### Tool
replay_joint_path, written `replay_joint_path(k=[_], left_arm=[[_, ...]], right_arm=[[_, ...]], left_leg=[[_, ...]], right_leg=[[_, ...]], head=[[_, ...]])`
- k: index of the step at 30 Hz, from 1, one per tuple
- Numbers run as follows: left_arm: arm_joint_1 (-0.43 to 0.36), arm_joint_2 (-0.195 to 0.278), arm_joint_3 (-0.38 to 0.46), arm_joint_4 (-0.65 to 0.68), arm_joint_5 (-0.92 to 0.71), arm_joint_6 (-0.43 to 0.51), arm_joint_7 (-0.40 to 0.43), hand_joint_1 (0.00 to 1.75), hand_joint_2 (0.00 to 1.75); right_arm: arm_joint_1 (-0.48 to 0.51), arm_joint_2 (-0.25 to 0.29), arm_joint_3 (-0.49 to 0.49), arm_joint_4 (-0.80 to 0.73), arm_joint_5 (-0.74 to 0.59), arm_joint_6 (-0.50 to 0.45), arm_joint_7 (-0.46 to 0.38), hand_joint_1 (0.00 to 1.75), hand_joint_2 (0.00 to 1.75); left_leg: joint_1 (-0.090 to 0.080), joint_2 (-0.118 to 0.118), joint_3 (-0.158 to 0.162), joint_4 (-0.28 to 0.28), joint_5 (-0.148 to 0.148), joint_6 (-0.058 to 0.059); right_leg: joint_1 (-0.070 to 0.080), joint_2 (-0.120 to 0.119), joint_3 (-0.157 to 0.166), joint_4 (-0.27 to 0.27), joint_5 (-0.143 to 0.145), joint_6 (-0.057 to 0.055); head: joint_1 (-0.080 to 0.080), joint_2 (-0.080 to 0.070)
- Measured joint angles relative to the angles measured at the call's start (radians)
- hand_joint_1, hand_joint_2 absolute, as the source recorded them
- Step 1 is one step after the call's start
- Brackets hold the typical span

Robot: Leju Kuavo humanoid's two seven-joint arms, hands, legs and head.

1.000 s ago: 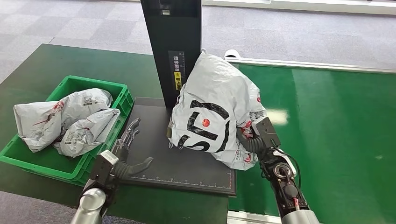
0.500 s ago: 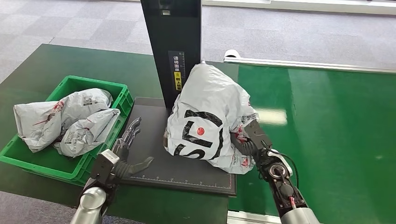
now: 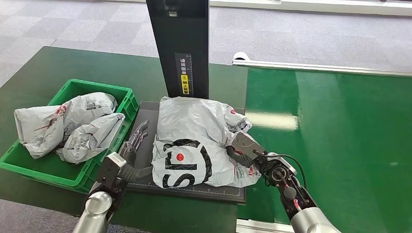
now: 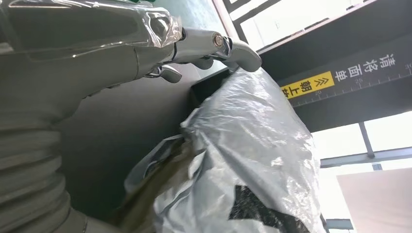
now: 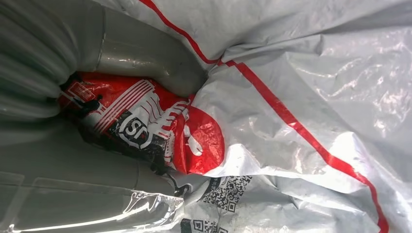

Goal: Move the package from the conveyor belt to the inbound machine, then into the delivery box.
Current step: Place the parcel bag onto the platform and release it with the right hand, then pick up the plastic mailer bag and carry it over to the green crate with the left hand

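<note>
Currently the package [image 3: 194,141] lies on the scanner plate [image 3: 145,116]. Right robot hand [image 3: 245,148] grips it; left robot hand [image 3: 132,154] rests beside it, fingers spread, holding nothing.

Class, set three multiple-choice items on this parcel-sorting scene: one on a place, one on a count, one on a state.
1. Where does the large white package lie?
A. on the black scanner platform
B. inside the green crate
C. on the floor

2. How many bags lie in the crate?
A. none
B. three
C. five

3. What is the right robot hand doing?
A. hanging free
B. gripping the package
C. touching the crate

Answers: 1 A, it rests below the black column. 2 B, three white bags show. 3 B, its fingers clamp the plastic.
</note>
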Motion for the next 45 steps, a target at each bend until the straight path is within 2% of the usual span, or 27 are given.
replay_joint_path(k=[17,18,19,21,22,23,28,34,39,45], left_arm=[[-0.032,0.006,-0.017,0.045,0.002,0.000,0.000,0.00,1.75],[-0.033,0.006,-0.017,0.046,0.003,0.000,0.000,0.00,1.75],[-0.034,0.007,-0.018,0.046,0.003,0.000,0.000,0.00,1.75],[-0.034,0.008,-0.018,0.047,0.004,0.002,0.000,0.00,1.75],[-0.034,0.008,-0.018,0.047,0.005,0.004,0.000,0.00,1.75],[-0.033,0.009,-0.018,0.047,0.006,0.006,0.000,0.00,1.75],[-0.014,0.012,-0.017,0.031,0.017,0.020,0.000,0.00,1.75],[0.015,0.014,-0.013,-0.007,0.008,0.073,-0.007,0.00,1.75],[0.032,0.005,0.004,-0.056,-0.015,0.224,-0.009,0.00,1.75],[0.049,-0.014,0.014,-0.148,-0.096,0.520,-0.010,0.00,1.75]], right_arm=[[-0.042,-0.018,0.064,0.055,0.010,0.022,-0.015,1.75,1.75],[-0.044,-0.018,0.065,0.056,0.011,0.023,-0.015,1.65,1.75],[-0.045,-0.019,0.066,0.057,0.011,0.023,-0.015,1.27,1.75],[-0.046,-0.019,0.068,0.059,0.011,0.018,-0.015,0.40,1.75],[-0.046,-0.019,0.068,0.059,0.010,0.012,-0.015,0.05,1.75],[-0.046,-0.019,0.068,0.059,0.007,0.005,-0.016,0.00,1.75],[-0.030,-0.018,0.055,0.052,-0.059,-0.038,-0.033,0.00,1.75],[0.034,-0.011,-0.022,-0.029,-0.192,-0.057,-0.064,0.00,1.75],[0.076,-0.007,-0.074,-0.098,-0.226,-0.087,-0.073,0.00,1.75],[0.106,0.002,-0.119,-0.154,-0.247,-0.121,-0.079,0.00,1.75]], left_leg=[[0.000,0.000,0.009,0.000,0.000,0.000],[0.000,0.000,0.010,0.000,0.000,0.000],[0.000,0.000,0.010,0.000,0.000,0.000],[0.000,0.000,0.010,0.000,0.000,0.000],[0.000,0.000,0.010,0.000,0.000,0.000],[0.000,0.000,0.010,0.000,0.000,0.000],[0.000,0.000,0.010,0.000,0.000,0.000],[0.000,-0.002,0.008,0.000,0.000,0.000],[0.000,-0.002,0.005,0.000,0.000,0.000],[0.000,-0.002,0.004,0.000,0.000,0.000]], right_leg=[[0.000,0.000,0.009,0.000,0.000,0.000],[0.000,0.000,0.010,0.000,0.000,0.000],[0.000,0.000,0.010,0.000,0.000,0.000],[0.000,0.000,0.010,0.000,0.000,0.000],[0.000,0.000,0.010,0.000,0.000,0.000],[0.000,0.000,0.011,0.000,0.000,0.000],[0.000,0.000,0.011,0.000,0.000,0.000],[0.000,0.000,0.009,0.000,0.000,0.000],[0.000,0.000,0.006,0.000,0.000,0.000],[0.000,0.000,0.006,0.000,0.000,0.000]], head=[[0.000,0.000],[0.000,0.000],[0.000,0.000],[0.000,0.000],[0.000,0.000],[0.000,0.000],[0.000,0.000],[0.000,0.000],[0.000,0.000],[0.000,0.000]])
